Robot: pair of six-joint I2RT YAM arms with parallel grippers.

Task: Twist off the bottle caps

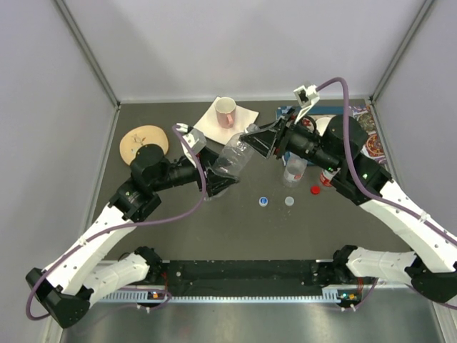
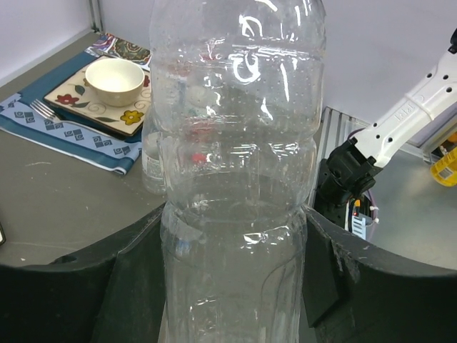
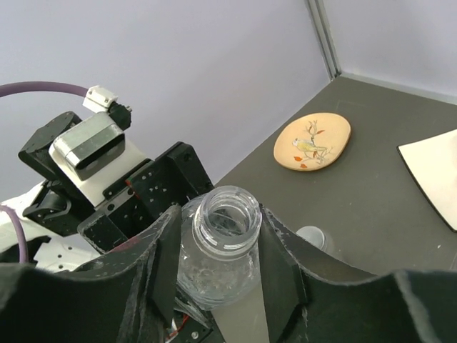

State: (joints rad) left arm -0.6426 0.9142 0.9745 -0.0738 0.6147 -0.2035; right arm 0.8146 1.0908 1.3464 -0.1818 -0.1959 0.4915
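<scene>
A clear, tall bottle [image 1: 232, 158] is held tilted in the air between both arms. My left gripper [image 1: 214, 173] is shut on its lower body, which fills the left wrist view [image 2: 235, 107] between my fingers [image 2: 325, 271]. My right gripper [image 1: 257, 141] is closed around its neck; in the right wrist view the mouth [image 3: 227, 214] is open, with no cap. A blue cap [image 1: 263, 201], a greyish-clear cap [image 1: 289, 201] and a red cap [image 1: 315, 190] lie on the table. A bottle with a white cap [image 1: 194, 137] stands by my left gripper.
An uncapped bottle [image 1: 294, 170] stands under my right arm. A mug [image 1: 226, 111] sits on a white napkin [image 1: 243, 120] at the back. A round wooden coaster [image 1: 141, 140] lies at left. A placemat [image 2: 64, 132] with a plate and white bowl [image 2: 114, 80] lies at right.
</scene>
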